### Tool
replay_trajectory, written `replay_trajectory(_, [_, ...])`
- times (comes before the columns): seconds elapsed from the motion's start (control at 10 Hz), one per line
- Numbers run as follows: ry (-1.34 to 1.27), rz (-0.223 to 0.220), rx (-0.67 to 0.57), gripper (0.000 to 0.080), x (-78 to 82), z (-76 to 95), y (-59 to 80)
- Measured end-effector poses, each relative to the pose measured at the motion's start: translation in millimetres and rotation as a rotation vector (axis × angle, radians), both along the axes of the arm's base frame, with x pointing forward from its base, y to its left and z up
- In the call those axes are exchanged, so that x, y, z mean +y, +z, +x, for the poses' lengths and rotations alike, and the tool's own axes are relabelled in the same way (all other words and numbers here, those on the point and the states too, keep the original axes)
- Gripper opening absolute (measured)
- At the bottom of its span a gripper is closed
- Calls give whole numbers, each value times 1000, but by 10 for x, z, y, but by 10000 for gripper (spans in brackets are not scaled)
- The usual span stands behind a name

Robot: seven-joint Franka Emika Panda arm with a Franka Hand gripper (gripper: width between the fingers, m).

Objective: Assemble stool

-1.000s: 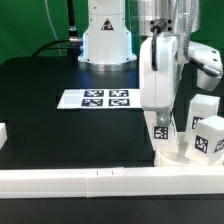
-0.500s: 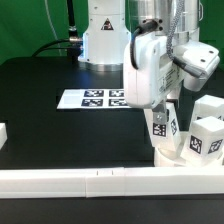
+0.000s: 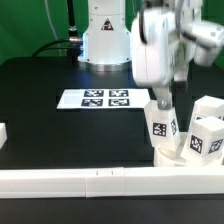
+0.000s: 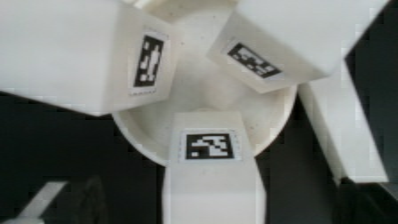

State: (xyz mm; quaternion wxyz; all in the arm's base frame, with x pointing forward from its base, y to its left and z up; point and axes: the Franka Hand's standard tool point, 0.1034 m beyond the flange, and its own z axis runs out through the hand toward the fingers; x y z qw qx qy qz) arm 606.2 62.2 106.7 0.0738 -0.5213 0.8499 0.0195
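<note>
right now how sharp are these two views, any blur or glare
Exterior view: the arm is smeared by motion near the gripper, while the marker board and stool legs stay fairly crisp; white parts look bright, but their tags read. Wrist view: soft overall, the seat edges fuzzy, yet the leg tag remains legible.

The black table [image 3: 60, 125] carries the marker board [image 3: 95, 99], stool [image 3: 185, 140] and border rail [image 3: 90, 181].

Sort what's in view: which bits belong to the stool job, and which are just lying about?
Job: round seat; three tagged legs standing on it, e.g.; gripper above them.
Lying about: marker board; long white rail; small white block.
</note>
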Motion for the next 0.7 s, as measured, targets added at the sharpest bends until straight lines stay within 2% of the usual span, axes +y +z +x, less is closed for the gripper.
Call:
replay_trajectory(0.1, [3, 18, -2, 645, 38, -5, 147])
replay_trajectory(0.7, [19, 15, -1, 649, 50, -10, 120])
